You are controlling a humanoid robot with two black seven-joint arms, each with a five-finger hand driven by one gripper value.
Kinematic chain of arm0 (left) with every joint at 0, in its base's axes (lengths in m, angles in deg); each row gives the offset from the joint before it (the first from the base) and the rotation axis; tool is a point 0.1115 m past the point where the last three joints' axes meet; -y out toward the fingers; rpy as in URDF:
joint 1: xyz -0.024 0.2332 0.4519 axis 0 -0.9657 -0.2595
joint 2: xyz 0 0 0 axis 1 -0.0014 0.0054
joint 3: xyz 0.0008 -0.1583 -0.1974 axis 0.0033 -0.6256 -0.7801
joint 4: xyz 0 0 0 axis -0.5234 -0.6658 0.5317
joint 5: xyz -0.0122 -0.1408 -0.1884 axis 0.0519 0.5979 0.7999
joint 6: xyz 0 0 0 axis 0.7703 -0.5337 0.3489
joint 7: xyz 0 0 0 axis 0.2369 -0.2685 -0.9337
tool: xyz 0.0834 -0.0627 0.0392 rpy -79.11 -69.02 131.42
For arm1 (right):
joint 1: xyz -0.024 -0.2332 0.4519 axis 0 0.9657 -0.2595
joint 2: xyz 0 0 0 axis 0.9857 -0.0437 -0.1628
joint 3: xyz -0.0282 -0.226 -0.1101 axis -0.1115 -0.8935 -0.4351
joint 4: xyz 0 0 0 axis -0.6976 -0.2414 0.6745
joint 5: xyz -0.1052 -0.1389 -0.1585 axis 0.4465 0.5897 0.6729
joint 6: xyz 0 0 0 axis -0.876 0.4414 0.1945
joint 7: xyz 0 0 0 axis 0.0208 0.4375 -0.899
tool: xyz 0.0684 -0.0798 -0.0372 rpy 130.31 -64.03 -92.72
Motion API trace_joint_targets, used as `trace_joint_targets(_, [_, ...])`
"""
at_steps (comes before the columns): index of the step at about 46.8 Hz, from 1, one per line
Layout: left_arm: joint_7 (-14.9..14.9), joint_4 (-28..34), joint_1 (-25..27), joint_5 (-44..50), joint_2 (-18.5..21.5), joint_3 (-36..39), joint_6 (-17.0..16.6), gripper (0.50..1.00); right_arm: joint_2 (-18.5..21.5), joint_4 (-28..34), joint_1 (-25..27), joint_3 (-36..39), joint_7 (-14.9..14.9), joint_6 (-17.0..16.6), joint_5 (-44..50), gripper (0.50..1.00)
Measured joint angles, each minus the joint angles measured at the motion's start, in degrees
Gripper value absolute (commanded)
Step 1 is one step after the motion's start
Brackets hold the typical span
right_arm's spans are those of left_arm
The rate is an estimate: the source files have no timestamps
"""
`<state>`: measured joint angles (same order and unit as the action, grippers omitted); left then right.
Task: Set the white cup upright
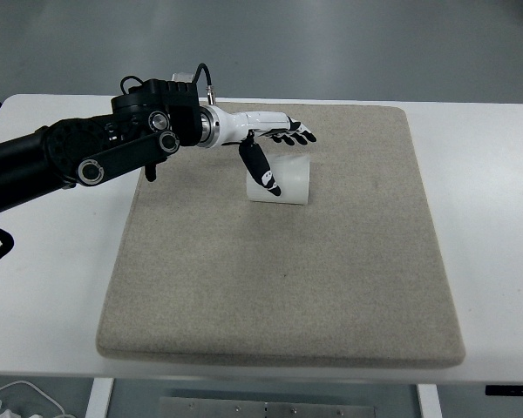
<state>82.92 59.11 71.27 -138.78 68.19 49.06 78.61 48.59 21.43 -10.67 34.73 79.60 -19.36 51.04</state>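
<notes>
Left robot hand (266, 144) reaches over a white cup (283, 181) lying on its side.
Fingers spread, thumb down across the cup's front; a beige mat (279, 261) covers the white tabletop (52, 287).

white cup (288, 181), beige mat (331, 261), white table (52, 261), black-and-white left hand (266, 139)

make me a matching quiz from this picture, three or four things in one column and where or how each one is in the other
Things:
1. white cup
2. left hand
3. beige mat
4. white table

States:
a. lies flat and covers most of the table
b. lies on its side on the mat
c. open, fingers spread over the cup
d. carries the mat

Pairs: 1-b, 2-c, 3-a, 4-d
</notes>
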Motion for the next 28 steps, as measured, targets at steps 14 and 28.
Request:
trace_joint_targets(14, [-0.28, -3.8, -0.63, -0.04, -3.43, 1.17, -0.25, 0.981, 0.0, 0.0, 0.0, 0.03, 0.0, -0.01, -0.03, 0.93])
trace_joint_targets(28, [-0.29, -6.49, -0.14, -0.04, -5.67, 2.86, -0.51, 0.975, 0.0, 0.0, 0.0, 0.0, 0.0, 0.02, -0.07, 0.93])
